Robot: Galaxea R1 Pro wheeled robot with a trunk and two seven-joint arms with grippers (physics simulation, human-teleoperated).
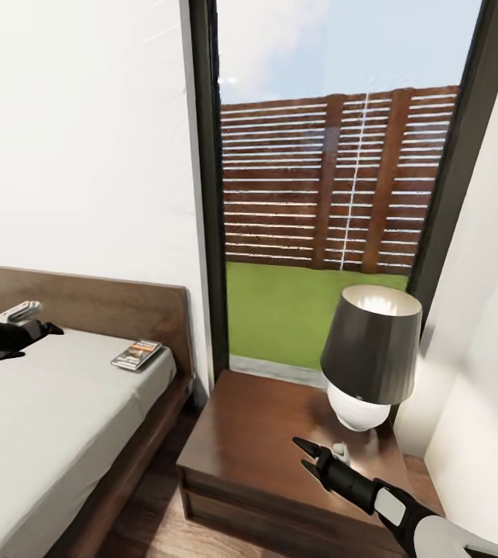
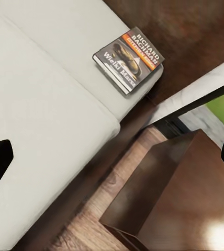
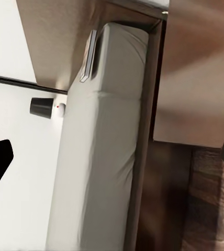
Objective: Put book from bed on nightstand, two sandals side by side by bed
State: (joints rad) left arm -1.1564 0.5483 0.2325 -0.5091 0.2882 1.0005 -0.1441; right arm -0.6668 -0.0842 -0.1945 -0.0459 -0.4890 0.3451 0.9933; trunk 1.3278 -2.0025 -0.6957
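Observation:
The book [image 1: 136, 355] lies flat on the grey mattress of the bed [image 1: 39, 418], near the headboard corner closest to the window. Its cover [image 2: 129, 60] reads "RICHARD BACHMAN" in the left wrist view. My left gripper [image 1: 30, 342] hovers open over the mattress, to the left of the book and apart from it. The nightstand [image 1: 249, 434] stands right of the bed. My right gripper [image 1: 307, 457] is open and empty just above its glossy top. In the right wrist view the book [image 3: 88, 57] shows edge-on. The sandals are out of view.
A lamp [image 1: 369, 353] with a dark shade and white round base stands on the nightstand's back right, close to my right gripper. A tall black-framed window [image 1: 206, 194] rises behind it. A second lamp [image 3: 46, 107] shows beyond the bed. White walls close in on the right.

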